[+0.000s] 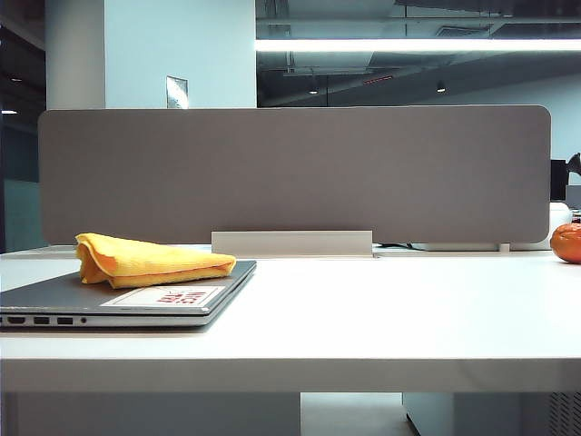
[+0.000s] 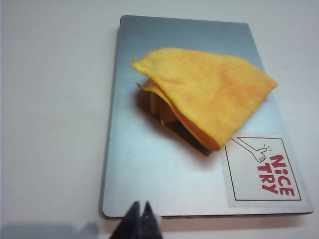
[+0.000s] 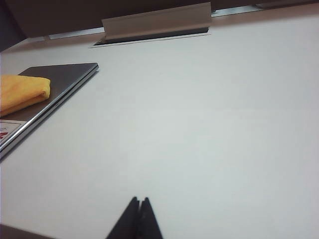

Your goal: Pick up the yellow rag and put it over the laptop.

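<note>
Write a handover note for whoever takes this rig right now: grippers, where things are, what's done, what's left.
Left gripper: fingers shut, empty, above the near edge of the laptop.
Right gripper: fingers shut, empty, low over bare table, away from the laptop.
Yellow rag: folded, lying on the closed laptop's lid beside the white sticker. It covers only part of the lid.
Orange fruit: at the table's far right edge, untouched.
Done: rag is on the laptop and released.
Left: probably nothing; check that partial coverage is acceptable.

"NiCE TRY" on the laptop's (image 2: 149,164) white sticker (image 2: 264,169), seemingly thumbs-up drawing.
</note>
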Action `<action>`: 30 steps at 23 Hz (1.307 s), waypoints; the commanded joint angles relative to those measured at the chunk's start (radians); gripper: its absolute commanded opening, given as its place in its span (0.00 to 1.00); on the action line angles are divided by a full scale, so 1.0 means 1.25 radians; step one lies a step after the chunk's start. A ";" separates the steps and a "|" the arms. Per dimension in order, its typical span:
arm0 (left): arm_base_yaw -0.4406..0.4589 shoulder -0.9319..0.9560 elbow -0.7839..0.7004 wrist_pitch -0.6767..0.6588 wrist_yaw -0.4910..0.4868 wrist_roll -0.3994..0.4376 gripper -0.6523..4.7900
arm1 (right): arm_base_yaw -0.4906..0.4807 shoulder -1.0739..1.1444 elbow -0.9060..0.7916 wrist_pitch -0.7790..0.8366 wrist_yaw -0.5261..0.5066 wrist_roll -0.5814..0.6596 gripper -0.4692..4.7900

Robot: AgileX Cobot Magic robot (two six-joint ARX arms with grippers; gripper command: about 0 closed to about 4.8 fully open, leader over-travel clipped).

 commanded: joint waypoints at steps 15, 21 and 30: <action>0.012 -0.170 -0.270 0.352 -0.062 0.022 0.11 | 0.000 -0.001 -0.003 0.013 -0.001 0.003 0.09; 0.055 -0.332 -0.442 0.434 -0.072 0.023 0.11 | 0.000 -0.001 -0.003 0.013 -0.001 0.003 0.09; 0.062 -0.437 -0.442 0.366 -0.072 0.101 0.11 | 0.000 -0.001 -0.003 0.013 -0.001 0.003 0.09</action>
